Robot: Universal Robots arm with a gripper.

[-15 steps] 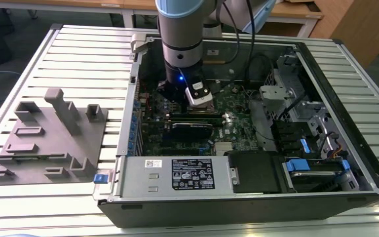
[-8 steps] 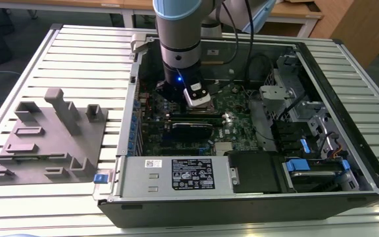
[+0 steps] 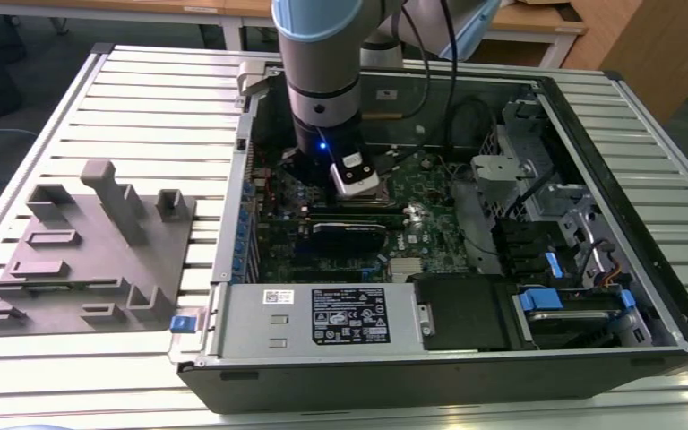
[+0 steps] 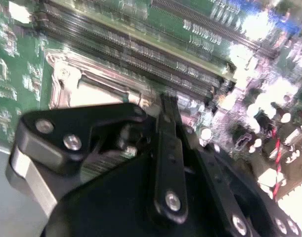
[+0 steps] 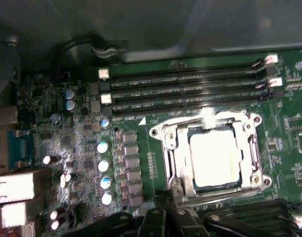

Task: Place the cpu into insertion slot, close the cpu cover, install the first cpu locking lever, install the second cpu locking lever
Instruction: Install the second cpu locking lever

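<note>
A slatted white table [image 3: 105, 98]; wooden desks [image 3: 536, 22] stand behind.

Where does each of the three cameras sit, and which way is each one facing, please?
Exterior view: off the arm, above the bench, looking down into the open computer case; the arm stands over the motherboard.
First wrist view: on the arm, looking at the cpu under the cpu cover; the gripper shows dark.
Second wrist view: on the arm, close behind the gripper, facing the socket.
Both wrist views share the cover, memory slots and gripper.
</note>
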